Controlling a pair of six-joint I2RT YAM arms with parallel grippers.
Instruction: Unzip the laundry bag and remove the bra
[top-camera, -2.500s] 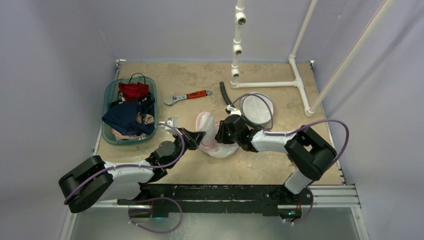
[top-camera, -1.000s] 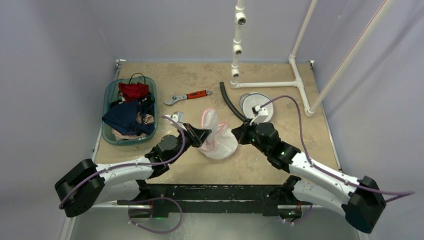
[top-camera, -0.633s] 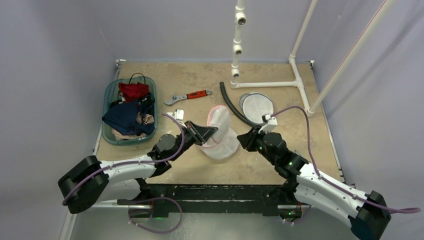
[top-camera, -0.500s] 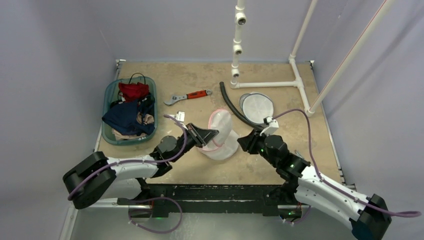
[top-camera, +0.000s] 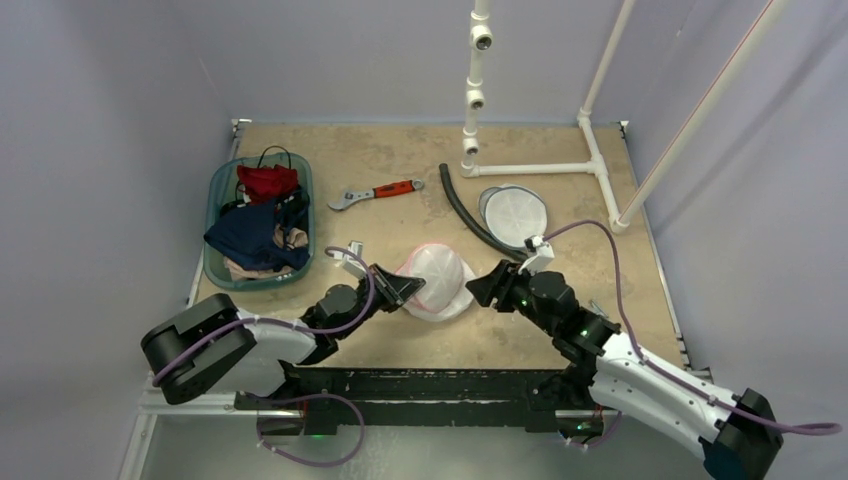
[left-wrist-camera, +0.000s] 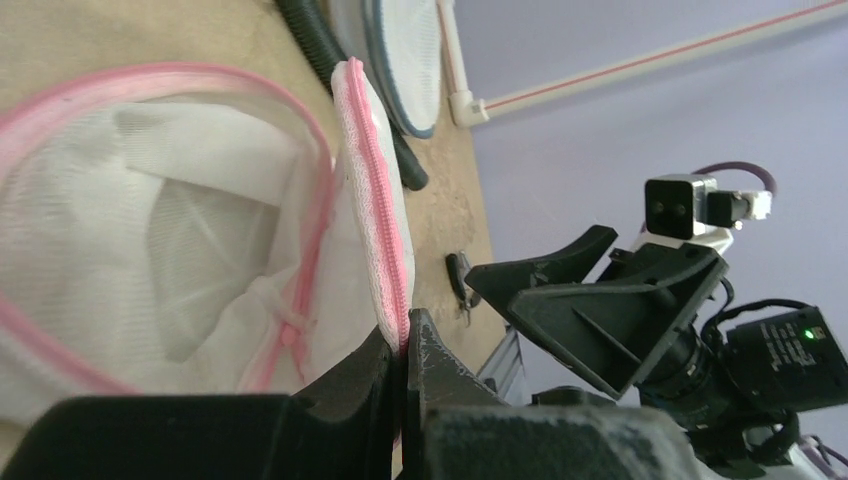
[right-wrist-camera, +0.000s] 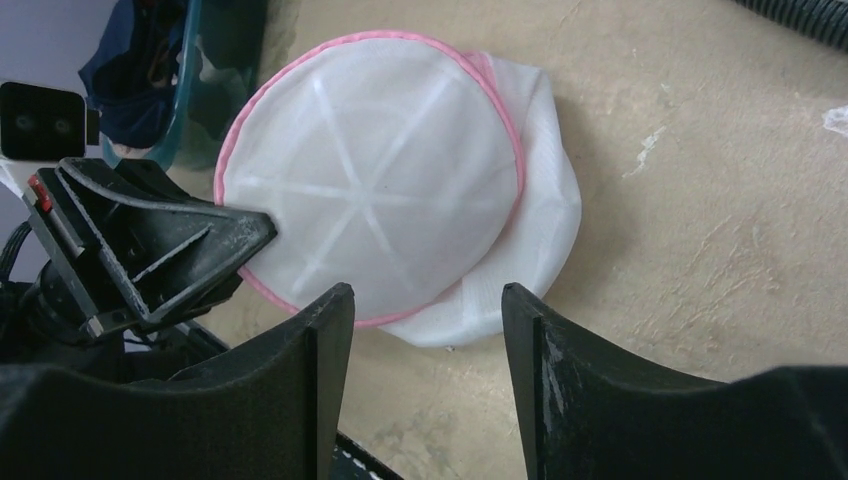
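Note:
The laundry bag (top-camera: 437, 281) is a round white mesh dome with pink zipper trim, lying on the table centre. It shows from above in the right wrist view (right-wrist-camera: 380, 220). My left gripper (top-camera: 408, 287) is shut on the bag's pink zippered edge (left-wrist-camera: 385, 270) at its left side. My right gripper (top-camera: 478, 290) is open and empty, hovering just right of the bag, apart from it; its fingers (right-wrist-camera: 318, 370) frame the bag's near edge. The bra is not visible; the mesh hides what is inside.
A teal basket (top-camera: 216, 262) of dark and red clothes stands at left. A red-handled wrench (top-camera: 376, 192), a black hose (top-camera: 468, 215) and a second round mesh disc (top-camera: 513, 213) lie behind the bag. A white pipe frame (top-camera: 540, 168) stands at back right.
The bag's raised flap has come lower, still held up at a tilt, as my left gripper lowered with its edge. My right gripper has drawn back from the bag and hovers open beside it.

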